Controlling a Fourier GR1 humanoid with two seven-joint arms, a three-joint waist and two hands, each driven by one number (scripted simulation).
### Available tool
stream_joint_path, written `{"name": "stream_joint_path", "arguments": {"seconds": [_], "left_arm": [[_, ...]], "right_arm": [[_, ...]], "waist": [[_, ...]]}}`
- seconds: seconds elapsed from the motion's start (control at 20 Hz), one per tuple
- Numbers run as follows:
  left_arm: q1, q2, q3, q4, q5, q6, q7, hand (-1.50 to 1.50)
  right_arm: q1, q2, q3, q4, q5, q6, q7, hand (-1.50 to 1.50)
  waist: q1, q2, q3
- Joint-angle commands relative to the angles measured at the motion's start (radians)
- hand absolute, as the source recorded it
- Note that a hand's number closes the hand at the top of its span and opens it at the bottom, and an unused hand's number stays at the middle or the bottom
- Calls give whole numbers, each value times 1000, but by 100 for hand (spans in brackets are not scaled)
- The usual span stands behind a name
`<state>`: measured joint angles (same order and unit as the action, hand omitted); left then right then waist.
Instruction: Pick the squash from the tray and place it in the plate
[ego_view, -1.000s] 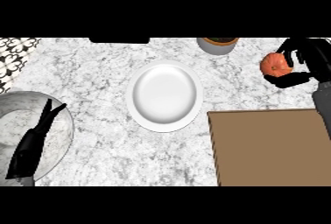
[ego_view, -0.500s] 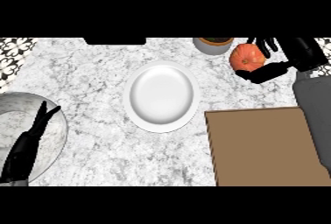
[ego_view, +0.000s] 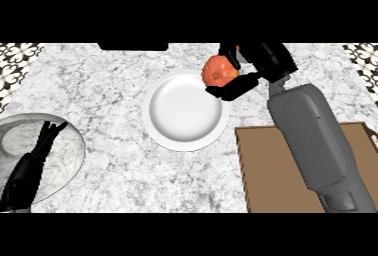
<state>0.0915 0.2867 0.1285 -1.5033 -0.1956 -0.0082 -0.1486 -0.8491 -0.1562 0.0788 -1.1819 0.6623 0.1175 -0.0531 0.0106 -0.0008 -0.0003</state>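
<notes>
Pick done: squash (ego_view: 219, 74) out of tray (ego_view: 275, 167), gripped in curled fingers of right hand (ego_view: 260, 59), at upper right rim of plate (ego_view: 181, 117) (height above it unclear). Remaining: bring over plate middle, lower, release. Left hand (ego_view: 26, 175) rests with straight fingers at lower left of counter (ego_view: 111, 75).

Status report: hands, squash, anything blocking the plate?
Right hand shut on orange round squash, at white round plate's far-right rim. Left hand open, resting lower left. Nothing in the way.
</notes>
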Motion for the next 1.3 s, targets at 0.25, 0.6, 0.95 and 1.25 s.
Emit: {"name": "stream_joint_path", "arguments": {"seconds": [0.25,0.6,0.95,1.25], "left_arm": [[-34,8,17,0,7,-30,32,0],[-23,-37,-20,-18,-32,0,30,0],[-80,-7,1,22,6,-59,33,0],[-39,-36,-25,-21,-43,-15,35,0]], "right_arm": [[-138,153,66,278,79,-44,80,150],[-171,156,222,542,-61,-195,19,150],[-206,156,288,660,-285,-299,147,-150],[-189,156,315,647,-435,-430,20,-150]], "waist": [[9,4,0],[34,11,0],[51,14,0],[52,13,1]]}}
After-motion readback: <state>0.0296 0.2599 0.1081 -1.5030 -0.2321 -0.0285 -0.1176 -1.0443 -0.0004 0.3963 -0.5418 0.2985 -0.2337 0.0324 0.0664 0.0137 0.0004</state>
